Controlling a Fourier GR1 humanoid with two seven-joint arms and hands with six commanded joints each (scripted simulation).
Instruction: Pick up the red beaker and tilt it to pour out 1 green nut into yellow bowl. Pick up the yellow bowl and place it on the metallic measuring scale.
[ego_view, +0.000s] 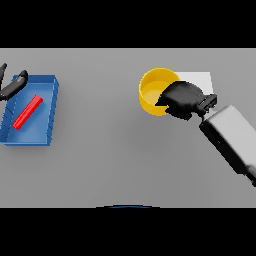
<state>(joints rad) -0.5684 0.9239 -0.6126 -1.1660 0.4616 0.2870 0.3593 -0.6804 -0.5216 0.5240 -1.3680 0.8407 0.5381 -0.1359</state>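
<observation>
While your right hand curls over the yellow bowl at two o'clock on the bench, firm that hold on the rim, lift level, and set it on the pale scale just to the right. Your left hand rests relaxed at nine o'clock over the blue tray holding a red object.

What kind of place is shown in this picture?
Probably a lab-style workbench: a plain grey table with a yellow bowl, a pale scale beside it, and a blue tray holding a red piece.
</observation>
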